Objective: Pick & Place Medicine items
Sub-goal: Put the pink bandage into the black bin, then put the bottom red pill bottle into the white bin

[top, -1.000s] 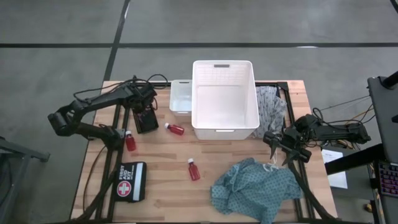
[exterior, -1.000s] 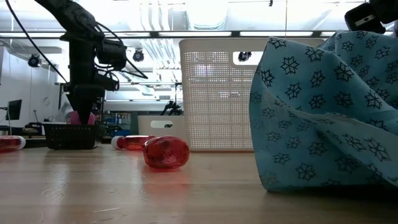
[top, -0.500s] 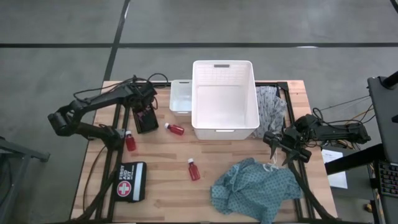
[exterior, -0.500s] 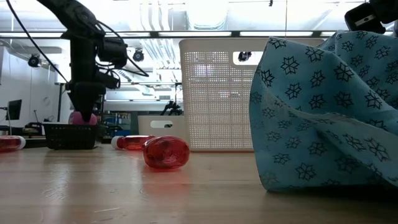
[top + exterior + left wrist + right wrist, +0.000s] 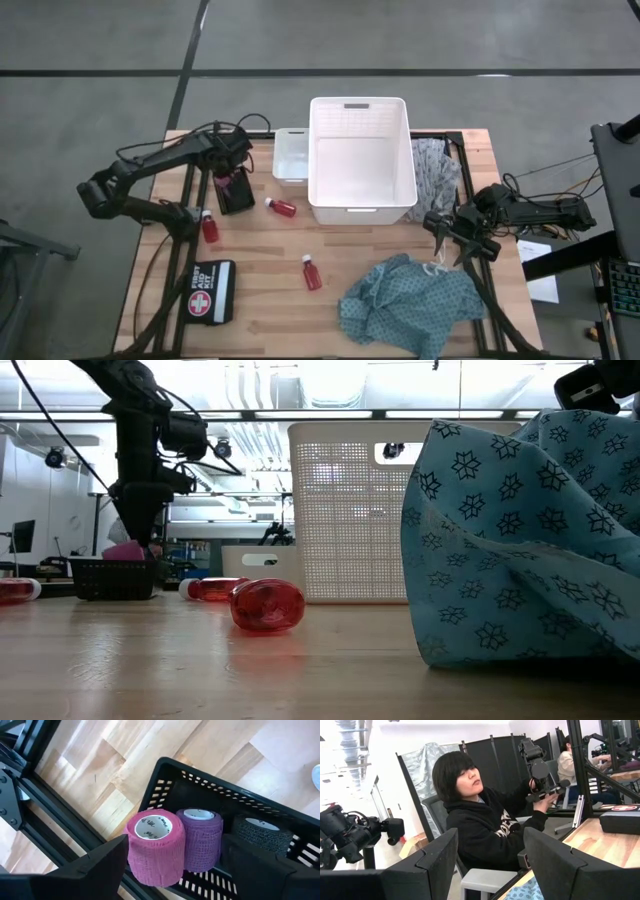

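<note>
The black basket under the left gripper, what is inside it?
The black basket holds three bandage rolls in a row: pink roll, purple roll, black roll. Its floor beneath them is hidden.

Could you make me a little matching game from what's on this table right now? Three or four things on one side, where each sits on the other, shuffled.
Things:
1. pink wrap roll
2. teal cloth
3. first aid pouch
4. small white bin

Places:
A. near edge of the table, left side
B. against the big white basket's left wall
C. inside the black tray
D. near edge, right side, below the right pincer

Pairs: 1-C, 2-D, 3-A, 4-B
</note>
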